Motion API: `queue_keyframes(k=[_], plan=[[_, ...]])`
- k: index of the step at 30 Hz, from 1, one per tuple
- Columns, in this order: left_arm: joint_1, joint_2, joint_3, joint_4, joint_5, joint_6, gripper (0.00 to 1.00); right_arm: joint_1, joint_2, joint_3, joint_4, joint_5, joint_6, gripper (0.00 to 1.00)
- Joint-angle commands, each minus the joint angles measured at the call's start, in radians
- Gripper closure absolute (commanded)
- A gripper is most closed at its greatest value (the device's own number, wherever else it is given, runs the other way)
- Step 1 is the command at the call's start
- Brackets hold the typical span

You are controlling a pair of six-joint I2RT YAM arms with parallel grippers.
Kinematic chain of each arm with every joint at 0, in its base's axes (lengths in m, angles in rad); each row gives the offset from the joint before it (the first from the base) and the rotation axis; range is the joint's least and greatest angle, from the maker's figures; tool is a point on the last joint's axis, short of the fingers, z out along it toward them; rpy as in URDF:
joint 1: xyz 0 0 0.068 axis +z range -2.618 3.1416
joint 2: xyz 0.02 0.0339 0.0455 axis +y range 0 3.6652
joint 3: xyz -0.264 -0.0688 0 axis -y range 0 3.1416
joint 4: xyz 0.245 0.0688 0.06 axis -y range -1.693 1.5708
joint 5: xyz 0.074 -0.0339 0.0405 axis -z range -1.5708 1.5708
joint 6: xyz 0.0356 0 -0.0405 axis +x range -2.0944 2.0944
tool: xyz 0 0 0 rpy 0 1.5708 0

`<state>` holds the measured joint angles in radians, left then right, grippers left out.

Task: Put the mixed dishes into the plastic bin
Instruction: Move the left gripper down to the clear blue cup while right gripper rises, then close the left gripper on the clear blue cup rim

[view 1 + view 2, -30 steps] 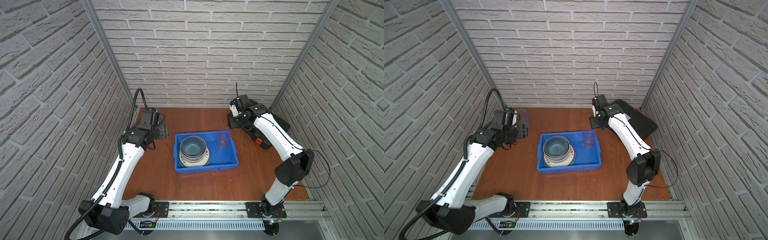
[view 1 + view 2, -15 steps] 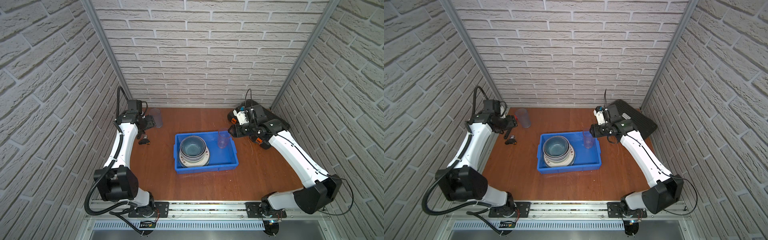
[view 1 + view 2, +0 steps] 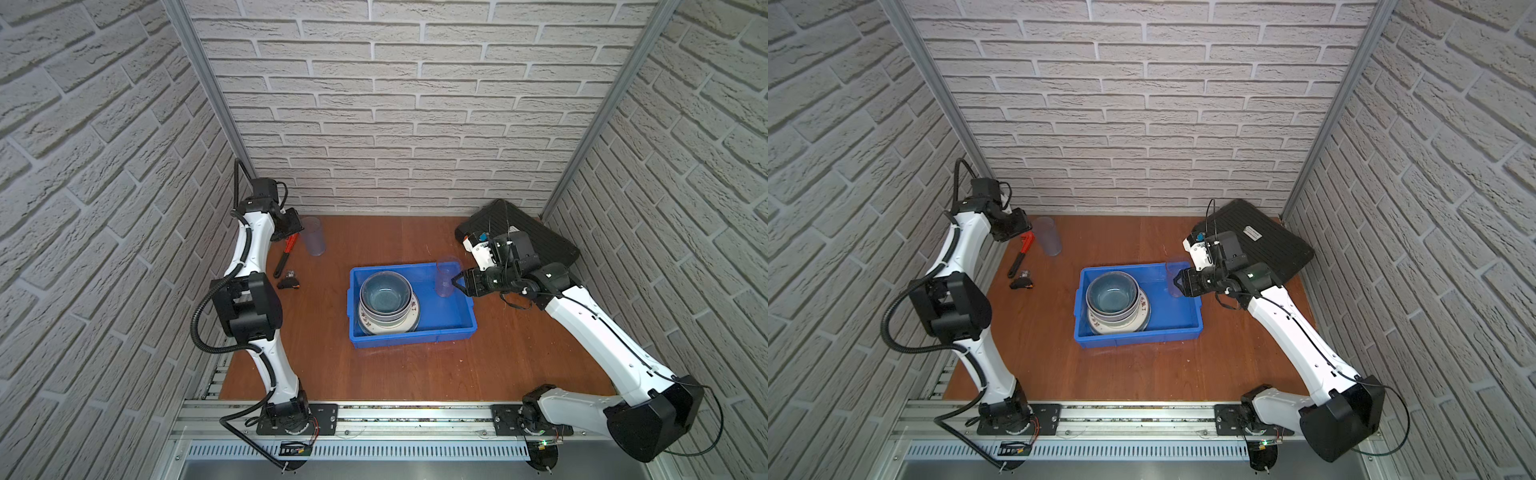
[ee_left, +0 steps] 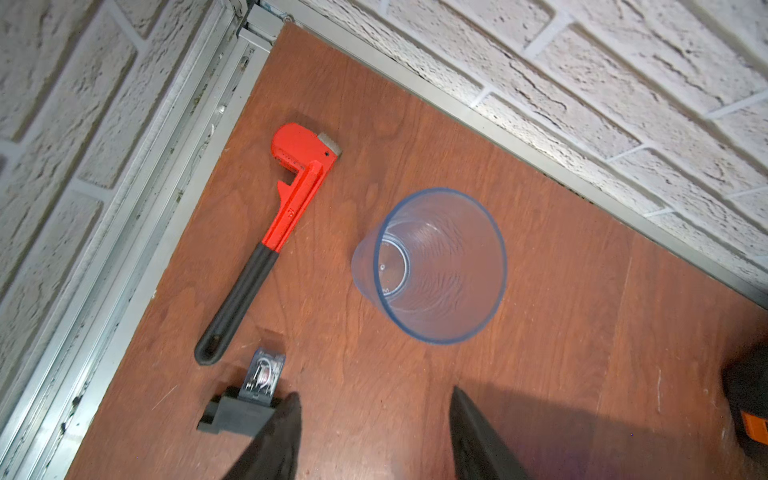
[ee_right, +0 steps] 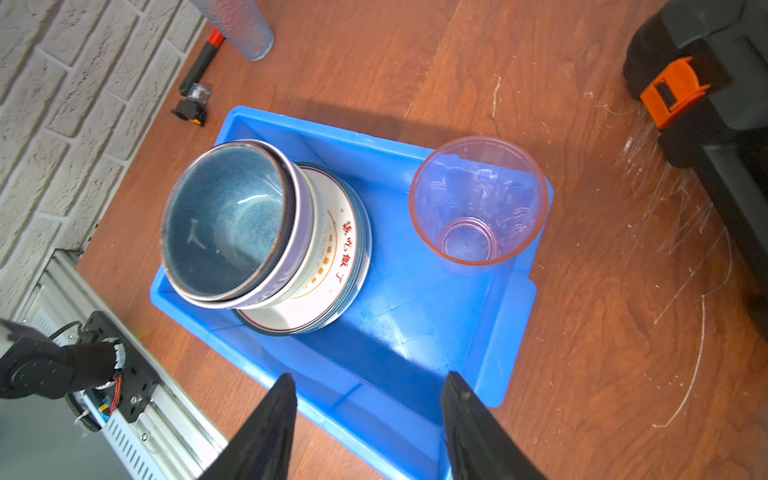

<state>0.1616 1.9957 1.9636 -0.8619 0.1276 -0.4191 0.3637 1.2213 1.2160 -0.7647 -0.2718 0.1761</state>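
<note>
Brick walls (image 3: 395, 104) surround my wooden bench (image 3: 415, 374); mid-bench the blue bin (image 3: 411, 336) holds stacked dishes (image 3: 384, 293) and one tumbler (image 3: 445, 278) in its far right corner. The second tumbler (image 3: 312, 237) stands near the bench's far left corner, and I see both left gripper (image 4: 374, 392) and right gripper (image 5: 369, 375) gaping, empty.

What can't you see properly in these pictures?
- Plates: stacked bowls cover them in the right wrist view; number unclear.
- Black tool case: cut off by the right wrist view's edge.
- Small black part beside the pipe wrench: too small in both top views.
</note>
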Motion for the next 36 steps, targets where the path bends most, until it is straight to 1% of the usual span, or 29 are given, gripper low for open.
queue_keyframes(k=[1, 10, 13, 22, 36], plan=[[0.009, 0.075, 0.103, -0.049, 0.029, 0.022, 0.45, 0.014, -0.038, -0.016, 0.053, -0.019, -0.011, 0.42], [0.016, 0.286, 0.405, -0.18, 0.041, 0.04, 0.48, 0.039, -0.042, -0.036, 0.061, -0.011, -0.002, 0.42], [0.018, 0.33, 0.469, -0.217, 0.046, 0.046, 0.51, 0.05, -0.037, -0.035, 0.062, -0.002, -0.001, 0.42], [0.018, 0.362, 0.469, -0.24, 0.07, 0.07, 0.56, 0.067, -0.01, -0.022, 0.062, 0.019, -0.005, 0.42], [0.018, 0.4, 0.471, -0.238, 0.07, 0.089, 0.65, 0.107, 0.023, 0.004, 0.053, 0.055, -0.01, 0.43]])
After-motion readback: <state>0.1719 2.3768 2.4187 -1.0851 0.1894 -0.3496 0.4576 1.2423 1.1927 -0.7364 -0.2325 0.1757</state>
